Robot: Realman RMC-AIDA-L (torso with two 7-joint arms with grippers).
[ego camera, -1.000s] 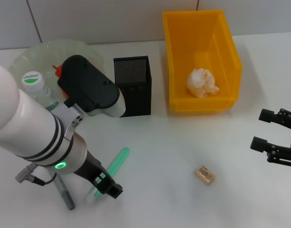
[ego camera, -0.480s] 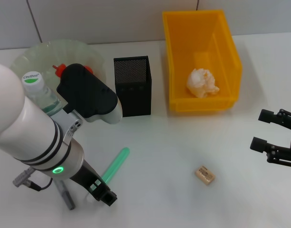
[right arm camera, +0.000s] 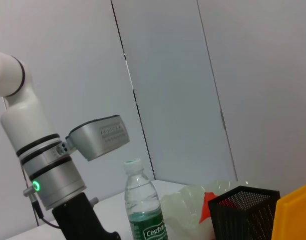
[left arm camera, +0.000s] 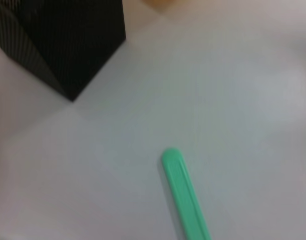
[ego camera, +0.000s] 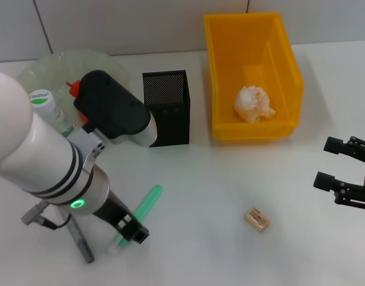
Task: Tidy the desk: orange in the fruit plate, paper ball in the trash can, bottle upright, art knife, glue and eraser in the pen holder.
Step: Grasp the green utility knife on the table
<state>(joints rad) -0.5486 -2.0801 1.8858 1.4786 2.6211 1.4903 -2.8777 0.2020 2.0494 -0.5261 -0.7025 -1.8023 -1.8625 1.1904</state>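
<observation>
At the near-left of the white desk (ego camera: 200, 196): we have the left end effector (ego camera: 130, 229) low over the white end of the slender mint-green glue stick (ego camera: 140, 210), which lies flat.
Left end effector state: we cannot tell whether its fingers are spread or closed; the head view does not settle it and the left wrist view shows none.
Step in hand (our read): grasp the glue stick, then carry it to the square black mesh pen holder (ego camera: 167, 108).
How we'd do it: straddle the stick across its width, near mid-length, not at the tip; close only once level with the desk, then tilt it upright before dropping it in.
Hazard: the slim grey metal art knife (ego camera: 78, 239) lies just beside the stick, partly under the arm; we should avoid nudging it.
Right end effector (ego camera: 343, 171): parked at the right edge, fingers apart, holding nothing.
Remaining: the small tan eraser block (ego camera: 256, 219) lies loose on the desk.
Done: the crumpled white paper ball (ego camera: 253, 102) is inside the yellow-orange plastic trash can (ego camera: 221, 71).
Writing: the clear ribbed water bottle (right arm camera: 142, 210) stands upright; green label reads "Cestbon".
</observation>
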